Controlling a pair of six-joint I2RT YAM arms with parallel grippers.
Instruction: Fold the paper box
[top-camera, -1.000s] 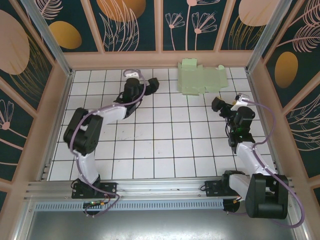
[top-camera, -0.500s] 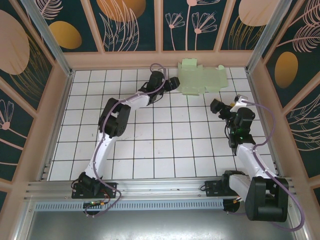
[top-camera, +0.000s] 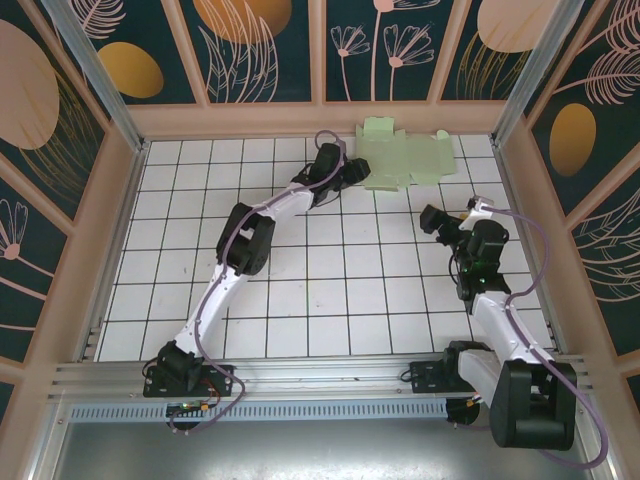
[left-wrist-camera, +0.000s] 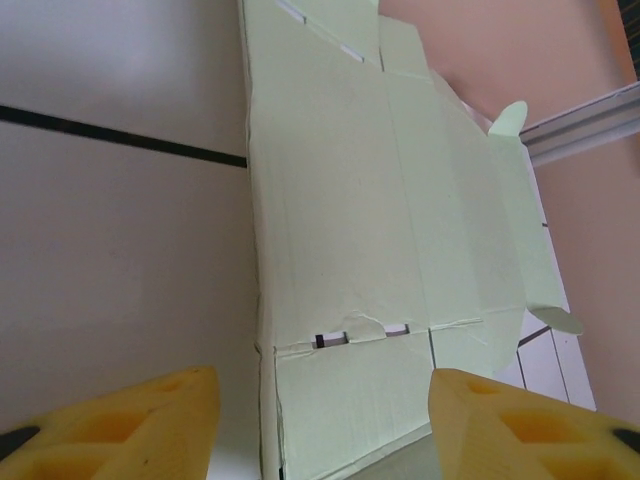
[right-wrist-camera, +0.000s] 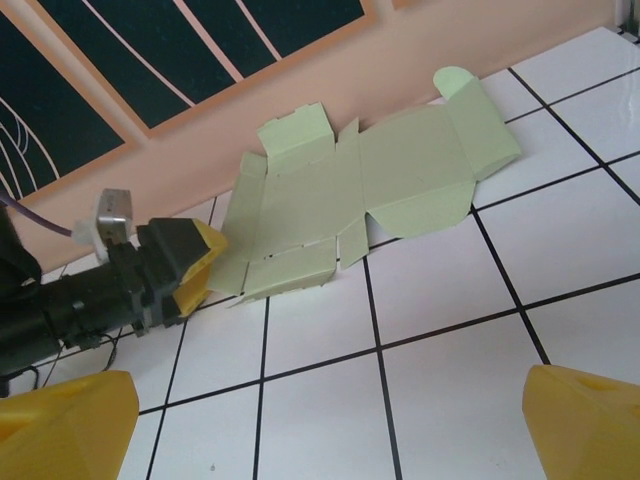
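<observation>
Mostly flat paper box, mint-green, creased flaps.

Readable text: none in any view.
paper box: plain card, no print.
wall panels: drawn plants and discs, no letters or numbers.

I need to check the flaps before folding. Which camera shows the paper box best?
The right wrist view: the paper box shows whole, with its outline and all flaps in frame. The top external view shows it small; the left wrist view shows it close but cropped.
</observation>
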